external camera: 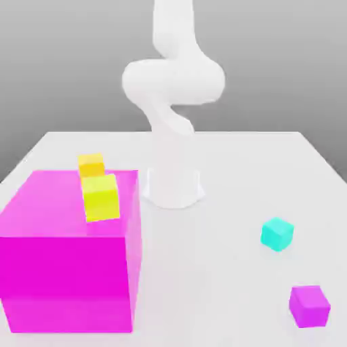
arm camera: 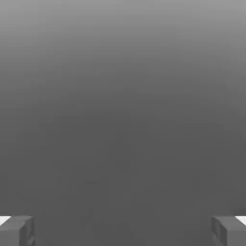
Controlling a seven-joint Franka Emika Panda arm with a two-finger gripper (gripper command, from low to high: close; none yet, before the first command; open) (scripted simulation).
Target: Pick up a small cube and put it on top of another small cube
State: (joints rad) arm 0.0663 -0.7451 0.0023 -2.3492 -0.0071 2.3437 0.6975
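Matte purple cube (external camera: 310, 305) sits near the cyan cube (external camera: 277, 234) (pincer (arm camera: 123, 230) wide open, empty).

White arm (external camera: 177, 101), white table (external camera: 237, 162). Plain cyan cube (external camera: 277, 234), right of frame. Plain violet cube (external camera: 310, 305), lower right. Magenta block (external camera: 64, 271), lower left. Yellow-green cube (external camera: 101, 197), orange-yellow cube (external camera: 91, 165).

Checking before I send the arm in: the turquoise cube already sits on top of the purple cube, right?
No. In the exterior view the turquoise cube rests on the table, apart from the purple cube, not on top of it.
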